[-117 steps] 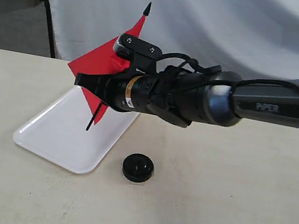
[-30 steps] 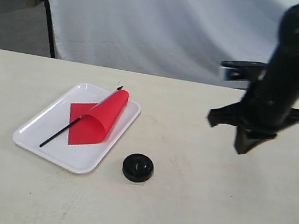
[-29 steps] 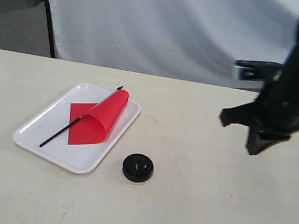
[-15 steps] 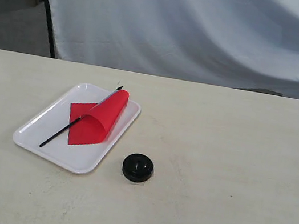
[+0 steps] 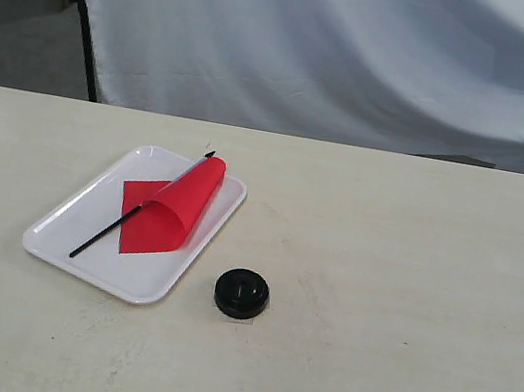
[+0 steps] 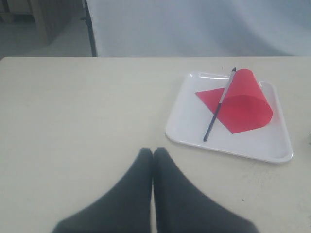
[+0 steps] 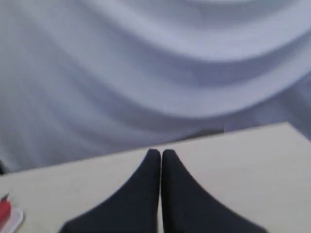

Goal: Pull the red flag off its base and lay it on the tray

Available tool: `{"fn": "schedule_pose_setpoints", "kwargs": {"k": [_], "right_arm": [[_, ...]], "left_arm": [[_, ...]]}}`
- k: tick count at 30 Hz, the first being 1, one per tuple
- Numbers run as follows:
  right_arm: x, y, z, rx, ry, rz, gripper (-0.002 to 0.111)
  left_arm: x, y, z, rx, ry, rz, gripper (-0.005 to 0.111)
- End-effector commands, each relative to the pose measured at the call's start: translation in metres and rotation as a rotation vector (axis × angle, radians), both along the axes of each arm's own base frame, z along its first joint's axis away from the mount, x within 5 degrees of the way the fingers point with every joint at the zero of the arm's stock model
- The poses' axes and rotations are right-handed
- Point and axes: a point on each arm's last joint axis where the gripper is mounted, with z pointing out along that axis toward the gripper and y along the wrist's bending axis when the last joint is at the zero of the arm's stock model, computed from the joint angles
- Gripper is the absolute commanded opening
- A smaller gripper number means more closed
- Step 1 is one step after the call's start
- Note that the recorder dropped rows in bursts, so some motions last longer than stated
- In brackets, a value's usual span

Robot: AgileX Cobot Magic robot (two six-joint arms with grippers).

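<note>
Red flag (image 5: 177,204) lies flat inside the tray (image 5: 74,224), off the base (image 5: 242,293). Its thin black stick runs slantwise along the tray, the pointed tip towards the far rim and the other end near the front left corner, within the rim. The red cloth is curled over itself into a loose roll on the right side of the stick, with one flat corner spread on the tray floor beneath it. The glossy white tray sits on the pale table (image 5: 399,281), left of centre in the exterior view. The round black base stands on the table just beside the tray's near right corner, apart from it by a small gap, its centre hole empty.

In the left wrist view the flag (image 6: 243,99) and tray (image 6: 187,124) lie ahead of the left gripper (image 6: 152,151), well apart from it; its two dark fingers are pressed together with nothing between them. The right gripper (image 7: 161,153) likewise has its fingers closed tip to tip on nothing, pointing over the table edge at the draped white backdrop (image 7: 160,63).
</note>
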Motion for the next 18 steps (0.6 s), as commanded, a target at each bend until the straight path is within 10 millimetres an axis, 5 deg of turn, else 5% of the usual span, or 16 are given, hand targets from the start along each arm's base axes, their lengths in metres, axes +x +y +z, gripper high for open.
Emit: {"fn": "schedule_pose_setpoints", "kwargs": {"k": [1,4,18], "right_arm": [[-0.037,0.005,-0.006,-0.011,-0.266,0.005,0.002],[-0.064,0.009,-0.007,-0.029,-0.411,0.043,0.002],[-0.064,0.012,-0.011,0.036,-0.33,0.142,0.002]], "left_arm": [[0.0,0.0,0.0,0.001,-0.002,-0.005,0.0],[0.0,0.0,0.0,0.001,-0.002,-0.005,0.0],[0.0,0.0,0.0,0.001,-0.002,-0.005,0.0]]}}
